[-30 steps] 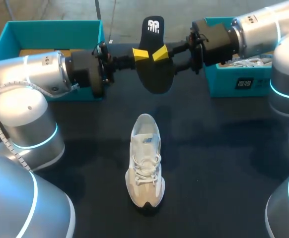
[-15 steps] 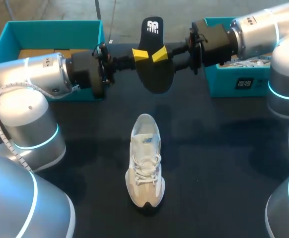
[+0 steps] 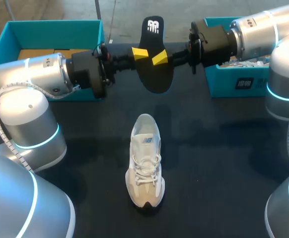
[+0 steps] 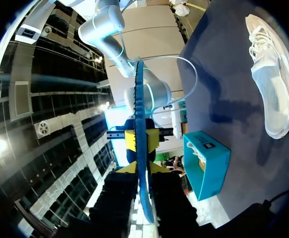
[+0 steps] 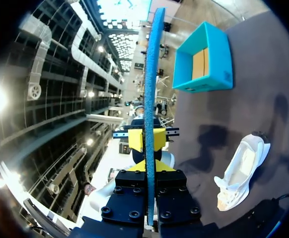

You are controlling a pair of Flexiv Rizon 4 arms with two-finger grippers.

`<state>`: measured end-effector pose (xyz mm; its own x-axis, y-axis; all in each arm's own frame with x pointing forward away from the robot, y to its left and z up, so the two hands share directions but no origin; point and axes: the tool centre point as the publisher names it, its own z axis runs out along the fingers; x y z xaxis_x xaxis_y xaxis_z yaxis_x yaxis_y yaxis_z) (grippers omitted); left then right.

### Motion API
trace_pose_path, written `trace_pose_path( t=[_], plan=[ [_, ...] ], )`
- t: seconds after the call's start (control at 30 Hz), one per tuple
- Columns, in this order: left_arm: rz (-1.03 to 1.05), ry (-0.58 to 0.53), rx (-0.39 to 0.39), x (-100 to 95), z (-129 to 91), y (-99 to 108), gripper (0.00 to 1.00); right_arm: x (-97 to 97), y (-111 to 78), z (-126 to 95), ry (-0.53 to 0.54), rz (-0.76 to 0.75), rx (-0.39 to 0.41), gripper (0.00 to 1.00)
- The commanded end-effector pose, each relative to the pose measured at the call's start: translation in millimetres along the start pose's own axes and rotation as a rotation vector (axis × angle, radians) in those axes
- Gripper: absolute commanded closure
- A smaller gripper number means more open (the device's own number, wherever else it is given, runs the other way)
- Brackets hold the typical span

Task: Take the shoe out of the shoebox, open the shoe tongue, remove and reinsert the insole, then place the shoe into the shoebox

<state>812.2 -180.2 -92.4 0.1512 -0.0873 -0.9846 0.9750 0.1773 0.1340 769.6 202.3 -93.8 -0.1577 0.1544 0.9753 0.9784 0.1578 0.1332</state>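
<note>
Both jaws clamp the insole point(image 3: 155, 79) aloft; shoe point(image 3: 145, 163) on the table point(image 3: 224, 148), cardboard point(image 3: 37, 52) in the left shoebox point(image 3: 50, 29).

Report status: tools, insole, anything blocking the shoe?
Left tool and right tool both shut on insole, held in air. Shoe upright on table, insole out. Nothing over its opening.

L arm point(image 3: 40, 74) & R arm point(image 3: 253, 32) horiz., facing each other, both jaws clamped on insole point(image 3: 157, 82).
</note>
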Motion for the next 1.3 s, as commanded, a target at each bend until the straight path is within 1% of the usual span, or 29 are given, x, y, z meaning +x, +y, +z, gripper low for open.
trace_pose_path(
  t=[0.03,0.23,0.5,0.77,0.9,1.03,1.1,1.23,1.3],
  plan=[
    [-0.006,0.002,-0.009,-0.8,-1,-3,0.00,-1.2,0.6,2,0.015,-0.038,-0.010,1.00],
    [-0.053,0.038,-0.001,-1.6,-16,-5,0.00,-3.3,1.5,0,0.025,-0.097,-0.036,1.00],
    [-0.162,0.097,-0.007,4.2,-36,-9,0.00,-6.1,4.8,-6,0.015,-0.172,-0.078,1.00],
    [-0.409,0.167,-0.039,6.8,-51,-13,0.00,-2.4,8.2,-10,-0.003,-0.276,-0.105,1.00],
    [-0.534,0.226,-0.063,9.6,-57,-15,0.00,-0.5,9.5,-11,-0.015,-0.326,-0.117,1.00],
    [-0.662,0.281,-0.092,14.6,-63,-17,0.00,2.6,9.0,-10,-0.029,-0.384,-0.109,1.00],
    [-0.726,0.311,-0.118,18.9,-65,-18,0.00,3.1,8.1,-9,-0.052,-0.408,-0.122,1.00],
    [-0.890,0.363,-0.147,26.9,-70,-22,0.00,6.9,5.6,-9,-0.034,-0.483,-0.143,1.00],
    [-0.969,0.367,-0.164,30.9,-71,-23,0.00,8.8,4.5,-9,-0.029,-0.517,-0.148,1.00]
  ],
)
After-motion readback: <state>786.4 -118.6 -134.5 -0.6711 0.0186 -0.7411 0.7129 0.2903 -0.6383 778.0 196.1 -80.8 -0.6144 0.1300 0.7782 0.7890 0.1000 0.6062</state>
